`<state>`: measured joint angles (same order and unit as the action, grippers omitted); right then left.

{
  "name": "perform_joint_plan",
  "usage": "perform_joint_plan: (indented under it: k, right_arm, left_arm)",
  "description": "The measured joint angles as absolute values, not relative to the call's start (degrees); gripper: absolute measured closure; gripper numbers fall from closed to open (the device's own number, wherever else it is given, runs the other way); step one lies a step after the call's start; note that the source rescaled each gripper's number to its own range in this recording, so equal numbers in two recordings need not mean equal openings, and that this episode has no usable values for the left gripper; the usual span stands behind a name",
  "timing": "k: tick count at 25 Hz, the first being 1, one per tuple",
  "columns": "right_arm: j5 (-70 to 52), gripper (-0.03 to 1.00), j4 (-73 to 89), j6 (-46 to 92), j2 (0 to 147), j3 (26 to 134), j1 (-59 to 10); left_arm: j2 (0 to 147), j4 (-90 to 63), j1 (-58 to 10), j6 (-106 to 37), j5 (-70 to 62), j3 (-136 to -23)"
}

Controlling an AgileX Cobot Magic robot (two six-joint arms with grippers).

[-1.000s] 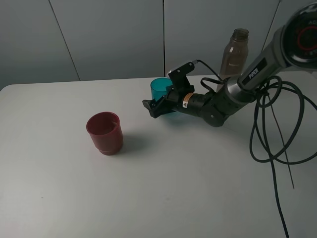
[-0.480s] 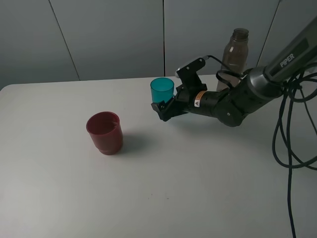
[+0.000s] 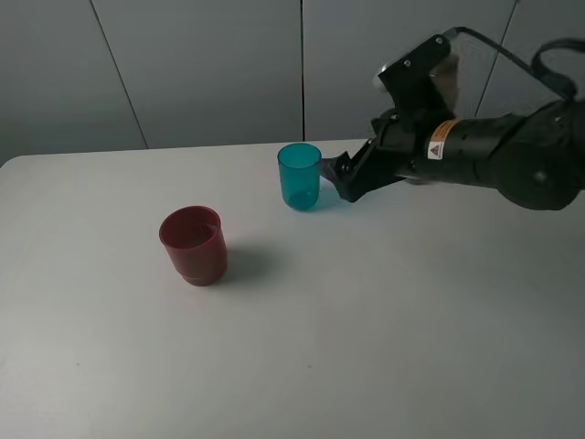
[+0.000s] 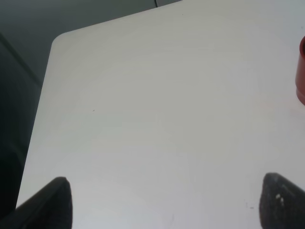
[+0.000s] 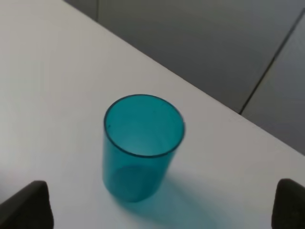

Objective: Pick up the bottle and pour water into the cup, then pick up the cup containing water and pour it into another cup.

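Note:
The teal cup (image 3: 299, 176) stands upright on the white table, free of any grip; in the right wrist view (image 5: 142, 145) it looks empty. My right gripper (image 3: 341, 176) is open just right of it, raised a little, with both fingertips at the edges of the wrist view (image 5: 157, 207). The dark-red cup (image 3: 193, 244) stands upright at front left; its edge shows in the left wrist view (image 4: 301, 71). My left gripper (image 4: 164, 205) is open over bare table, outside the exterior view. The bottle is mostly hidden behind the right arm.
The white table (image 3: 366, 347) has a rounded far-left corner (image 4: 59, 40). Grey wall panels stand behind it. The right arm's body (image 3: 494, 160) hangs over the table's back right.
The right gripper has let go of the teal cup and pulled back to the right and upward. The teal cup stays upright where it stood. The red cup has not moved.

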<state>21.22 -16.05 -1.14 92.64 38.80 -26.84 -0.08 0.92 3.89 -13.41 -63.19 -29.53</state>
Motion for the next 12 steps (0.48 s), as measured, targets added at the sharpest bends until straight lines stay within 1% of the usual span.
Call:
perform_joint_plan:
  k: [10, 12]
  right_arm:
    - [-28.3, -0.03, -10.7, -1.3, 58.5, 42.1, -26.8]
    - [-36.2, -0.03, -8.2, -1.3, 51.8, 42.2, -26.8]
  left_arm:
    - [-0.1, 0.9, 3.9, -13.4, -63.2, -29.5]
    - [-0.1, 0.9, 3.9, -13.4, -63.2, -29.5]
